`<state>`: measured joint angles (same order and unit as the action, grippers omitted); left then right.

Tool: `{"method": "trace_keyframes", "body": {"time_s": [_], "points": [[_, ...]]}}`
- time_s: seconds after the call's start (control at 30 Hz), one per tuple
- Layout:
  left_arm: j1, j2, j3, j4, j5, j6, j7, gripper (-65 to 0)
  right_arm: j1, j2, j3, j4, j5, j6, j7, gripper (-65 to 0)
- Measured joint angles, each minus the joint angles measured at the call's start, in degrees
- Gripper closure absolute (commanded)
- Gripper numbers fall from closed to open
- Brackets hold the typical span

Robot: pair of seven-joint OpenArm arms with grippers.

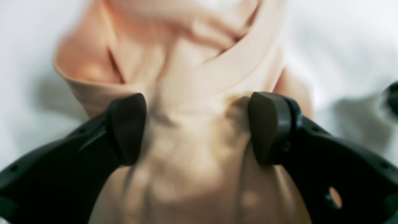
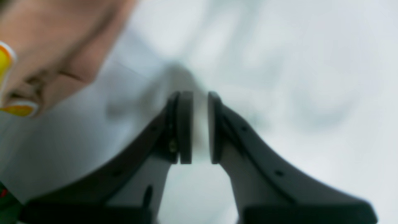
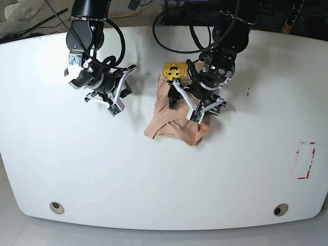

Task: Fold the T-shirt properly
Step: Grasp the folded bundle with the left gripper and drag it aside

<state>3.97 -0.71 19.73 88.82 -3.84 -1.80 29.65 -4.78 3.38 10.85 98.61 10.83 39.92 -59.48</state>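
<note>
While the left tool (image 1: 197,127) stands with its jaws spread wide, the bunched fabric of the T-shirt (image 1: 192,161) lies between and beneath its two dark pads (image 1: 129,127); the pads flank the cloth without clamping it, so this tool is released. Directly ahead of the pads, a broad folded band of peach cloth crosses the garment diagonally, and the white tabletop (image 1: 342,46) shows on both sides. From the base view, the left tool (image 3: 197,100) hangs over the upper part of the T-shirt (image 3: 177,125), which lies crumpled in a narrow heap near the middle of the tabletop (image 3: 164,179). A yellow bear print (image 3: 172,70) sits at the heap's far end, just beside the tool.

The right tool (image 2: 200,127) has its jaws drawn nearly together, with a thin gap between the pads and nothing held. It hangs above bare tabletop, well apart from the garment; a corner of peach cloth with the yellow print (image 2: 6,62) appears at the wrist view's left edge.
</note>
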Motion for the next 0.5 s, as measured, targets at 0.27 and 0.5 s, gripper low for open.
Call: {"method": "trace_keyframes", "body": {"time_s": [0.27,0.5], "points": [[-2.6,0.2,2.7,-11.2,-0.2,-1.3,-10.7,-48.3,0.0,0.4,0.6,0.1,-0.4,0.0,-0.5,-7.3],[-3.7,-5.7,-1.1,-14.0,-4.4,-3.8,-13.0,-48.5,-0.4,0.3,0.7,1.8,-0.5,0.0,-0.6,-7.3]]}}
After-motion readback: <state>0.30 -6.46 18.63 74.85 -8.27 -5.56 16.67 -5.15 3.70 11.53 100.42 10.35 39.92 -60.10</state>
